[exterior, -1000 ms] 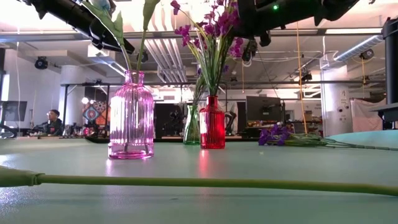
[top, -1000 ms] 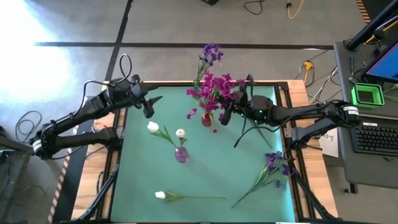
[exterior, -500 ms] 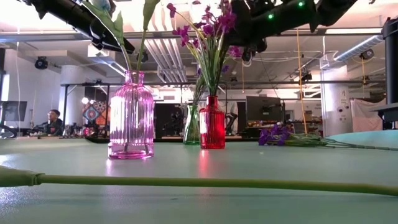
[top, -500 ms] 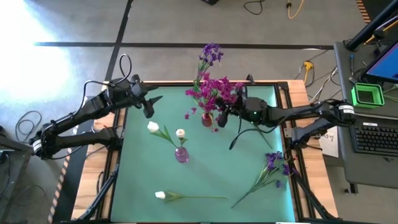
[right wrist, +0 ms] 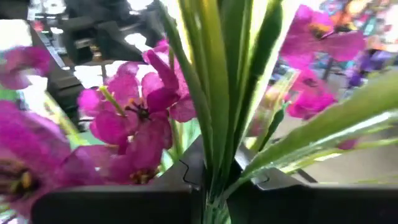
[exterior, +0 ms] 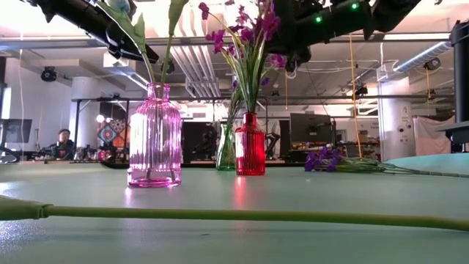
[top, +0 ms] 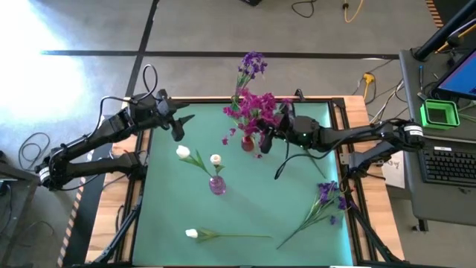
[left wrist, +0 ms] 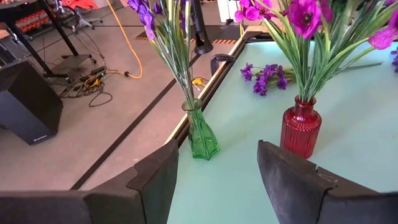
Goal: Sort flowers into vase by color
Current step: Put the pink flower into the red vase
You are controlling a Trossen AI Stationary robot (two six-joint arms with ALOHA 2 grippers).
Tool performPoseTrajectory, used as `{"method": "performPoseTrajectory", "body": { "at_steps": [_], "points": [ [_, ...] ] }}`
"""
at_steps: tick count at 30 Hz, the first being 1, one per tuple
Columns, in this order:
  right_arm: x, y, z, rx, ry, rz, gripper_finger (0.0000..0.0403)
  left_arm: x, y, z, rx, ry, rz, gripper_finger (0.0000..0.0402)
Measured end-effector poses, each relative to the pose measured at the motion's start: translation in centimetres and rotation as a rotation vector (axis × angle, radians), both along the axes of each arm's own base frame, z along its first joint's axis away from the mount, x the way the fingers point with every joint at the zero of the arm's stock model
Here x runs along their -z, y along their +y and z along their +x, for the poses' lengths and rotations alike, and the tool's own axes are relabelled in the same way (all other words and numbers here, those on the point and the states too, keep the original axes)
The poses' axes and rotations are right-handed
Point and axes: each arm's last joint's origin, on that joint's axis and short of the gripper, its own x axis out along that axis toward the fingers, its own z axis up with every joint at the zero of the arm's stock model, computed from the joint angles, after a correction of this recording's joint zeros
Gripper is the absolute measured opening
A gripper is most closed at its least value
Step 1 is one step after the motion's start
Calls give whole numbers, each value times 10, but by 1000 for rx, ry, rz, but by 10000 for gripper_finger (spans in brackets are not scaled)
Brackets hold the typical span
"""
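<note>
A red vase [top: 248,143] near the table's far edge holds magenta flowers [top: 256,104]. My right gripper [top: 266,135] is just right of it, level and shut on a magenta flower's green stem. A green vase [left wrist: 202,134] at the far edge holds purple flowers [top: 253,63]. A pink vase [top: 216,184] holds two white tulips [top: 184,152]. One white tulip [top: 192,234] and a purple flower bunch [top: 327,195] lie flat on the mat. My left gripper [top: 178,126] hangs open over the far left corner, touching nothing. My right gripper pinches the magenta flower's green stem and leaves [right wrist: 216,167] between its two fingers, below the blooms. The fingers come level from the table's right and lie across the stem, which stands nearly upright. In the low view the stems [exterior: 248,92] run down into the red vase's neck.
The lying tulip's long stem [exterior: 242,215] stretches across the near part of the mat. A desk with a keyboard [top: 450,164] stands beyond the right edge. The green mat [top: 253,201] shows bare between the pink vase and the purple bunch.
My right gripper, still shut on the magenta flower, has shifted a little toward the table's left, closer to the red vase, and the blooms have swung left with it. It has kept still over the last half second.
</note>
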Motion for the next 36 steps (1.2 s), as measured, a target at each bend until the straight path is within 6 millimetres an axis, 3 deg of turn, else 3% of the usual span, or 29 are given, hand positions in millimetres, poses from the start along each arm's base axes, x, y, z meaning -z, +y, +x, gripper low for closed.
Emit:
{"method": "performPoseTrajectory", "body": {
  "at_steps": [6,9,18,36],
  "points": [
    [0,-3,-1,89,-21,29,28,0,0,0,0,0,0,207],
    [-1,-3,0,11,-25,37,28,0,0,0,0,0,0,207],
    [2,-7,-2,119,-14,93,28,0,0,0,0,0,0,207],
    [9,-12,-3,158,35,128,28,0,0,0,-1,1,0,207]
  ]
}}
